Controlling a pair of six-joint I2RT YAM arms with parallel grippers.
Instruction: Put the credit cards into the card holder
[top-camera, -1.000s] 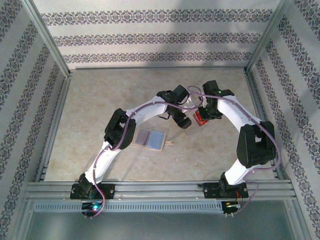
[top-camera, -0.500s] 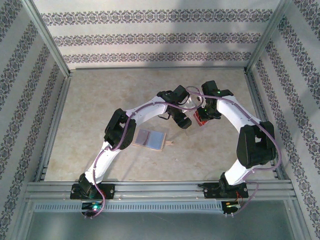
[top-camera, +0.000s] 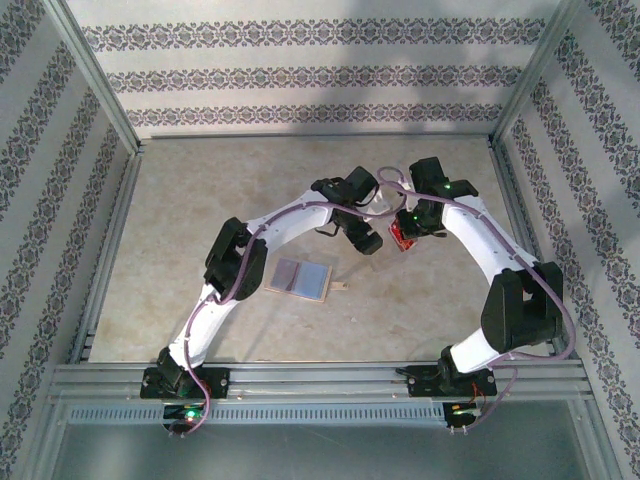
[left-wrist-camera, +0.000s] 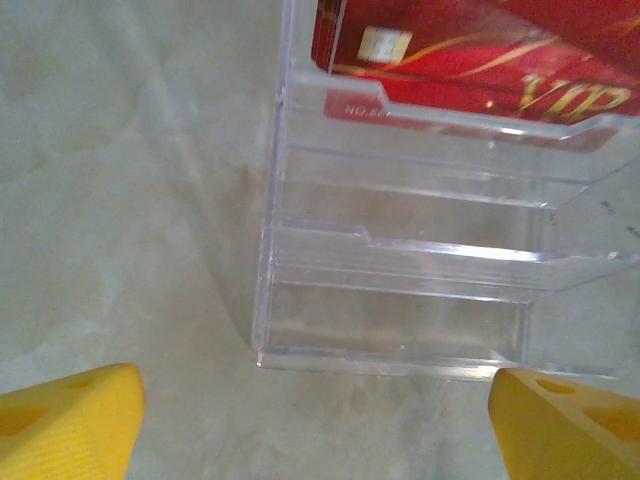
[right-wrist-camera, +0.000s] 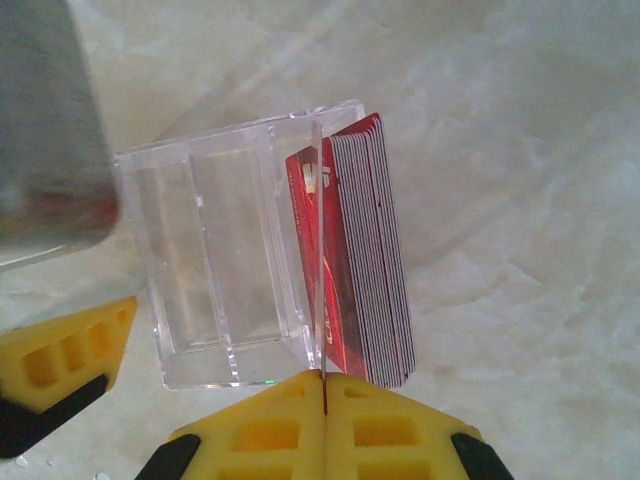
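The tan card holder (top-camera: 300, 277) lies open on the table, its pale inside up, left of both grippers. A stack of red credit cards (right-wrist-camera: 375, 260) stands on edge in the back slot of a clear plastic stand (right-wrist-camera: 215, 270). My right gripper (right-wrist-camera: 325, 385) is shut on a single credit card (right-wrist-camera: 318, 250), seen edge-on just in front of the stack. In the left wrist view my left gripper (left-wrist-camera: 315, 430) is open, its yellow fingertips (left-wrist-camera: 65, 420) wide apart at the near foot of the clear stand (left-wrist-camera: 400, 290), with red cards (left-wrist-camera: 480, 60) beyond. In the top view both grippers meet at the red cards (top-camera: 400, 236).
The clear stand's front slots hold nothing. My left gripper's yellow finger (right-wrist-camera: 60, 350) sits close beside the stand in the right wrist view. Metal rails and patterned walls (top-camera: 320, 75) close in the beige table; bare tabletop lies around the open wallet.
The right arm's elbow has swung outward to the right and its wrist has shifted slightly with the card. The left arm and the wallet have barely moved.
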